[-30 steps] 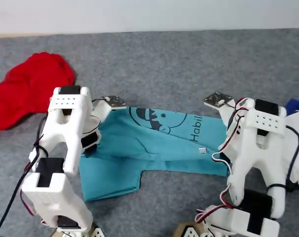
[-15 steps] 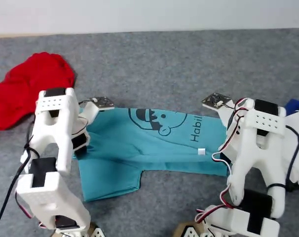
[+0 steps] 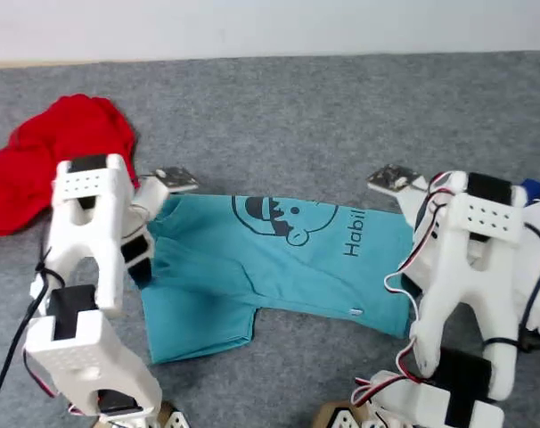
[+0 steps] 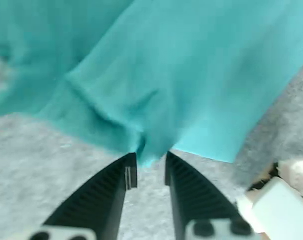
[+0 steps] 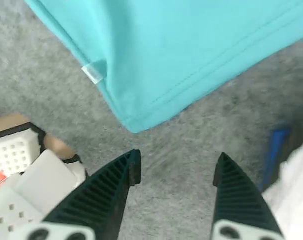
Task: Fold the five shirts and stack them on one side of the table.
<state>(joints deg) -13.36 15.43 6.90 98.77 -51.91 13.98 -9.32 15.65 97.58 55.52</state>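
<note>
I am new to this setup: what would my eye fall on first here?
First, the teal shirt lies spread in the middle of the grey table. A crumpled red shirt sits at the table's far left in the high view. The left gripper has its fingers partly open at the teal shirt's edge, while the right gripper hangs open beside its corner.
</note>
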